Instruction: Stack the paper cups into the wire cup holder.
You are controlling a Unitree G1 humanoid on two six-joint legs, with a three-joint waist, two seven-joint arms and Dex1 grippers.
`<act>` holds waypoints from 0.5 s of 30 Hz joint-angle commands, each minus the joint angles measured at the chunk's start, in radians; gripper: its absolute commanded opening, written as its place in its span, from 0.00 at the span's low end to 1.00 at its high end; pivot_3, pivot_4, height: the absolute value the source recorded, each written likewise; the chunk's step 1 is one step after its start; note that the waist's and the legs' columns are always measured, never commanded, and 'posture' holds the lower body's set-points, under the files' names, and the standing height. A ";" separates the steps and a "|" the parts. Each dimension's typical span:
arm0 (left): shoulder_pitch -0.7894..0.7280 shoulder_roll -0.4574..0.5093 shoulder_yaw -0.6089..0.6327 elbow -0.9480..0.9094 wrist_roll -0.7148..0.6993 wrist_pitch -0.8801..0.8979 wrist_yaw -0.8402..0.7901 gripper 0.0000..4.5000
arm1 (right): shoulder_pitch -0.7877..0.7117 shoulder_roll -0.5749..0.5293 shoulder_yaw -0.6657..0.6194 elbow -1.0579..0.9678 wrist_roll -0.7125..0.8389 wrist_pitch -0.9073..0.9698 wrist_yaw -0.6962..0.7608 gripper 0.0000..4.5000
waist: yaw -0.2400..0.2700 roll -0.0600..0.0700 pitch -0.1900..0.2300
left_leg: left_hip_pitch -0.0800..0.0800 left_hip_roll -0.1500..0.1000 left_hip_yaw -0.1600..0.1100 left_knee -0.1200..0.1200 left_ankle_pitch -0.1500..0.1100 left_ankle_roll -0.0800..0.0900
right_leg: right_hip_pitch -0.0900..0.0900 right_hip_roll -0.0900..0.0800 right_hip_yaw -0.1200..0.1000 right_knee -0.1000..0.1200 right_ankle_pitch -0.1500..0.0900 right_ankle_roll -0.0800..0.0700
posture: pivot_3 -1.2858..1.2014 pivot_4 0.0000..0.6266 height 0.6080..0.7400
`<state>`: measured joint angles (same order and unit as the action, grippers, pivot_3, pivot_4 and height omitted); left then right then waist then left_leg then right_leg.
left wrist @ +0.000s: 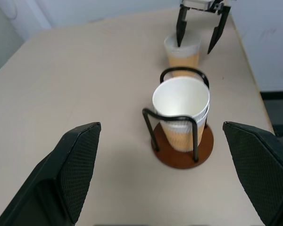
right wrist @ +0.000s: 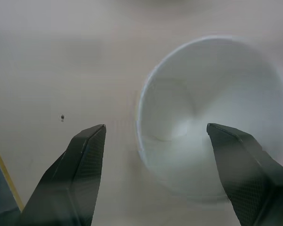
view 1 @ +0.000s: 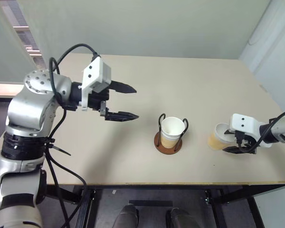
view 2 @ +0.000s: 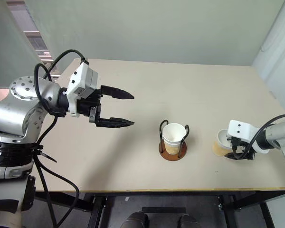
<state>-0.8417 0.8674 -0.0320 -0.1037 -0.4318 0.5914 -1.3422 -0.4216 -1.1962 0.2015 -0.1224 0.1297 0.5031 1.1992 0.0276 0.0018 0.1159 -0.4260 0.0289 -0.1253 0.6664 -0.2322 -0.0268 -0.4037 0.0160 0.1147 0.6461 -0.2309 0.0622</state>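
The wire cup holder (view 1: pixel 162 142), a brown disc with black wire loops, stands at mid-table with stacked paper cups (view 1: pixel 172 128) nested in it; two rims show in the left wrist view (left wrist: pixel 181 100). A single paper cup (view 1: pixel 217 137) stands upright to its right. My right gripper (view 1: pixel 233 144) is open at that cup, one finger over the white mouth (right wrist: pixel 212 117) and the other outside the rim. Raised above the table to the left of the holder, my left gripper (view 1: pixel 136 102) is wide open and empty, pointing toward it.
The beige table (view 1: pixel 190 85) runs to a front edge close below the holder and the single cup. A pale wall rises behind the table, and the table's right edge lies just beyond my right arm.
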 commanded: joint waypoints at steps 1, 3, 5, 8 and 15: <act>0.009 0.035 0.037 -0.032 -0.009 -0.013 0.009 1.00 | -0.010 0.009 -0.002 0.000 -0.036 -0.030 0.003 0.66 | -0.001 0.000 0.000 | 0.000 0.000 0.000 -0.001 0.000 0.000 | 0.000 0.000 0.000 0.000 0.000 0.000 | 0.52 0.24 1.00; 0.019 0.048 0.042 -0.032 -0.013 -0.017 0.006 1.00 | -0.009 0.012 -0.008 0.000 -0.038 -0.034 0.011 0.50 | -0.001 0.000 0.000 | 0.000 0.000 0.000 -0.001 0.000 0.000 | -0.001 0.000 0.000 0.000 0.000 -0.001 | 0.52 0.24 1.00; 0.030 0.064 0.047 -0.027 -0.014 -0.023 0.000 1.00 | -0.008 0.010 -0.015 -0.001 -0.039 -0.038 0.020 0.35 | -0.001 0.000 0.000 | 0.000 0.000 0.000 -0.002 0.000 0.000 | -0.001 0.000 0.000 0.000 -0.001 -0.001 | 0.52 0.24 1.00; 0.045 0.090 0.058 -0.018 -0.019 -0.036 -0.016 1.00 | -0.010 -0.001 -0.038 -0.009 -0.024 -0.040 0.043 0.12 | -0.001 0.000 0.000 | 0.000 0.000 0.000 -0.002 0.000 0.000 | -0.001 0.000 0.000 0.000 -0.001 -0.002 | 0.52 0.24 1.00; 0.062 0.117 0.070 -0.001 -0.043 -0.068 -0.063 1.00 | -0.132 -0.062 -0.124 -0.080 0.097 -0.017 0.200 0.01 | -0.003 0.001 0.000 | -0.001 0.000 0.001 -0.003 0.000 0.000 | -0.002 0.000 0.000 0.000 -0.002 -0.004 | 0.52 0.24 1.00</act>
<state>-0.7760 0.9705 0.0117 -0.0964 -0.4541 0.5454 -1.3897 -0.4848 -1.2227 0.1453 -0.1535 0.1836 0.4855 1.3506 0.0244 0.0024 0.1162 -0.4271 0.0292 -0.1241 0.6627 -0.2322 -0.0271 -0.4069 0.0163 0.1153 0.6464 -0.2331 0.0581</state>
